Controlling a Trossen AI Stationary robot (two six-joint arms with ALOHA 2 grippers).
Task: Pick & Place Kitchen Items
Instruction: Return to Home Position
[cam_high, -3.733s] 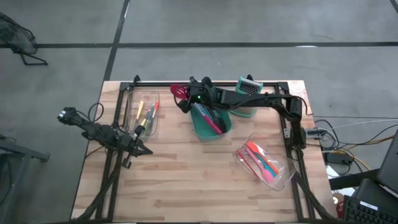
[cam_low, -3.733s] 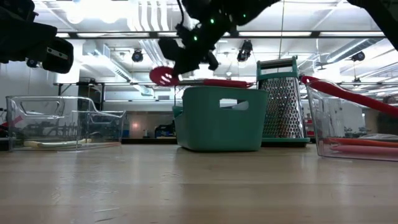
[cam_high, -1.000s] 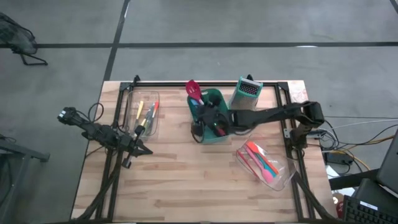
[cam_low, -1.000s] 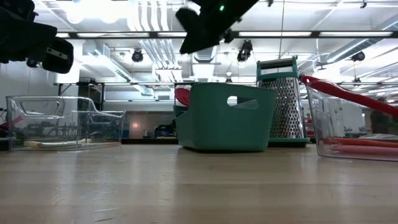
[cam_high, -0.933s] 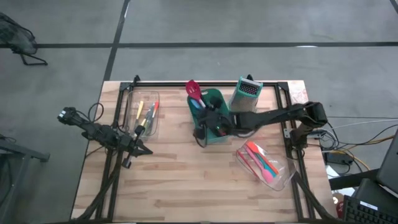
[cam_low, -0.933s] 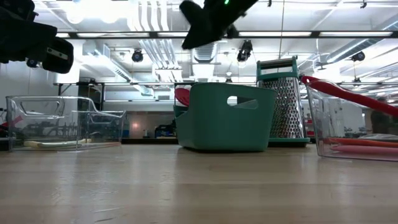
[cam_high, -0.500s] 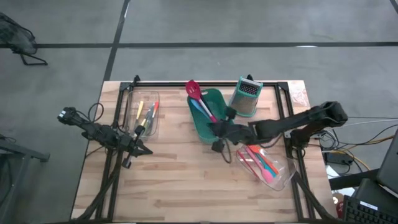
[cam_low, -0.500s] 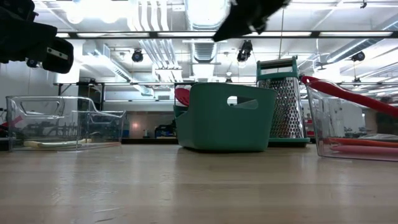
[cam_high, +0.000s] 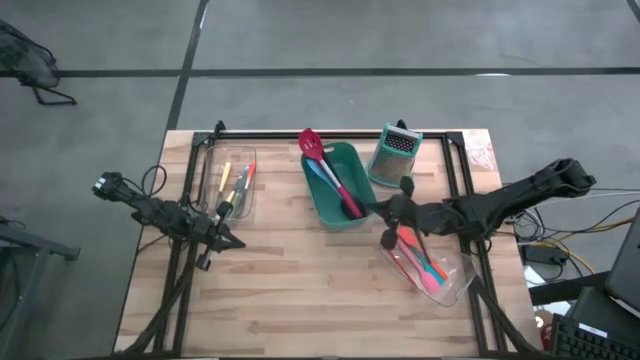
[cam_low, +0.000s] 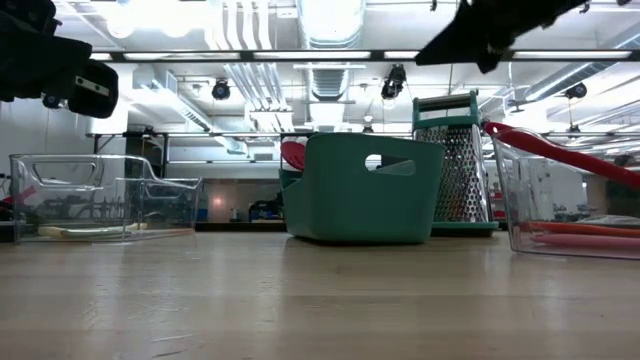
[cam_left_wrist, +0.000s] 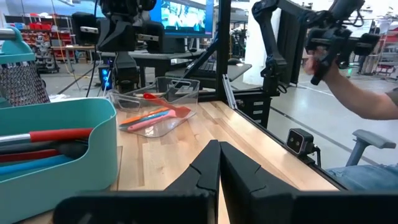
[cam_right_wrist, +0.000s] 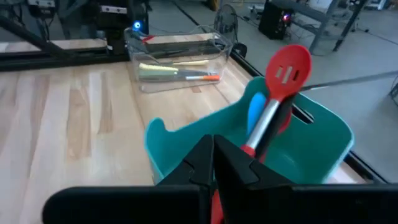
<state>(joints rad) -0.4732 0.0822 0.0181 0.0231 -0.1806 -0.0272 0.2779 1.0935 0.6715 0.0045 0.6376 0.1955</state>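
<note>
A red slotted spatula (cam_high: 312, 146) lies in the teal bin (cam_high: 322, 208), its head leaning on the far rim, beside a blue utensil and a red-handled one; it also shows in the right wrist view (cam_right_wrist: 283, 74). My right gripper (cam_high: 386, 238) is shut and empty, high over the far-left end of the right clear tray (cam_high: 450, 285), which holds red, pink and blue utensils (cam_high: 420, 260). My left gripper (cam_high: 236, 243) is shut and empty, beside the near end of the left clear tray (cam_high: 208, 180), which holds thin yellow and orange tools (cam_high: 232, 182).
The metal box grater (cam_high: 394, 156) stands at the far side, just right of the bin. A black frame (cam_high: 460, 160) runs along the table's far, left and right edges. A person (cam_left_wrist: 354, 68) sits beyond the table's right edge. Bare wood lies across the near half.
My right gripper has gone from over the teal bin toward the table's right and near edges, to above the right clear tray. The spatula and the other utensils in the bin have shifted a little.
</note>
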